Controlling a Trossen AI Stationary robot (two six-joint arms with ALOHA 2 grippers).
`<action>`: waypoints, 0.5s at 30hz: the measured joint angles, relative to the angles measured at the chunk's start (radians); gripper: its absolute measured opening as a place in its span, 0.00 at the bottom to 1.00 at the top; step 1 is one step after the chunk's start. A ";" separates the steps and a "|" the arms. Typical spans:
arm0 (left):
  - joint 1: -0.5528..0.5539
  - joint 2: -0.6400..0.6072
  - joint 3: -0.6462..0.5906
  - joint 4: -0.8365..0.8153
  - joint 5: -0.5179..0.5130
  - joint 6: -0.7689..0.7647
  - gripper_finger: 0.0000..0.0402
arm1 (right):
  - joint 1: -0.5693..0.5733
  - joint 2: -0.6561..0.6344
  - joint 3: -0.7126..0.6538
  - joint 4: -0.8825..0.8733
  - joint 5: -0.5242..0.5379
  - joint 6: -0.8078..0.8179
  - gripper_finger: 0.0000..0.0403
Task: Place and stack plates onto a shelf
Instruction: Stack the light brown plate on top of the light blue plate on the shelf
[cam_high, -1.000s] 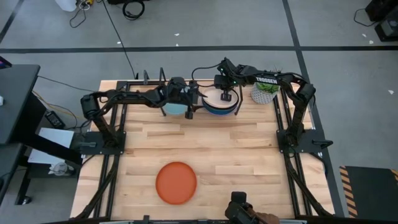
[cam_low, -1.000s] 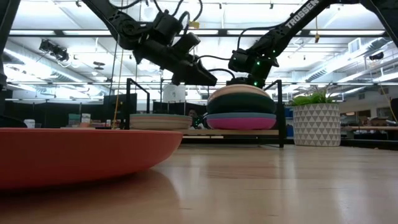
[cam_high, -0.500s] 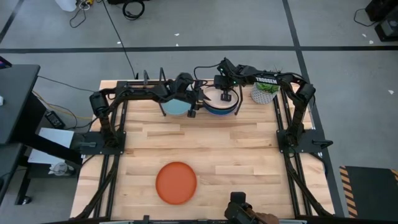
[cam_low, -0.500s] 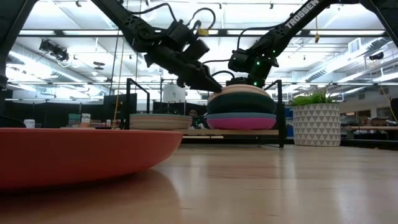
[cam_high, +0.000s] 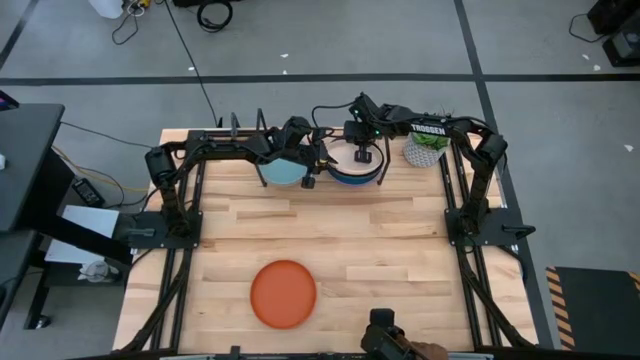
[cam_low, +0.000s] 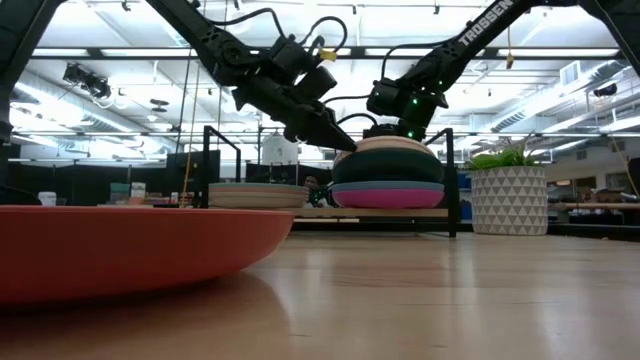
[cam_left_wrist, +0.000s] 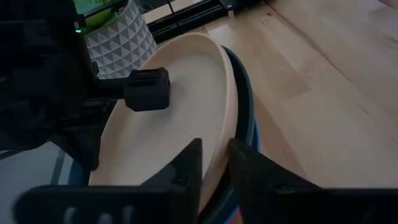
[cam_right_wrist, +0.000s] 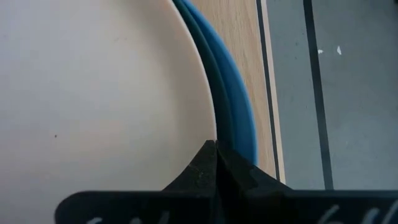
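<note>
My overhead camera looks straight down on the whole tabletop (cam_high: 330, 240). My low one sits at surface level beside the orange plate (cam_low: 120, 250), facing the shelf (cam_low: 390, 212). Both wrist cameras hang close over the cream plate (cam_left_wrist: 186, 93), which all four views share.

Grey floor (cam_high: 330, 40), black tape lines; ceiling strip lights (cam_low: 150, 52); possibly desk (cam_high: 25, 150) left

Smooth matt cream plate (cam_left_wrist: 186, 93), light-wood tabletop (cam_left_wrist: 323, 81)
</note>
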 joint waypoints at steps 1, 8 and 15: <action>0.000 0.000 0.000 0.000 0.000 0.000 0.18 | 0.000 0.000 0.000 0.000 -0.001 0.000 0.02; -0.007 0.000 0.000 -0.006 0.013 0.017 0.04 | 0.002 -0.004 0.000 0.002 -0.045 0.039 0.03; -0.004 0.000 0.000 -0.005 0.044 -0.027 0.04 | 0.038 -0.102 -0.002 -0.039 0.022 0.093 0.15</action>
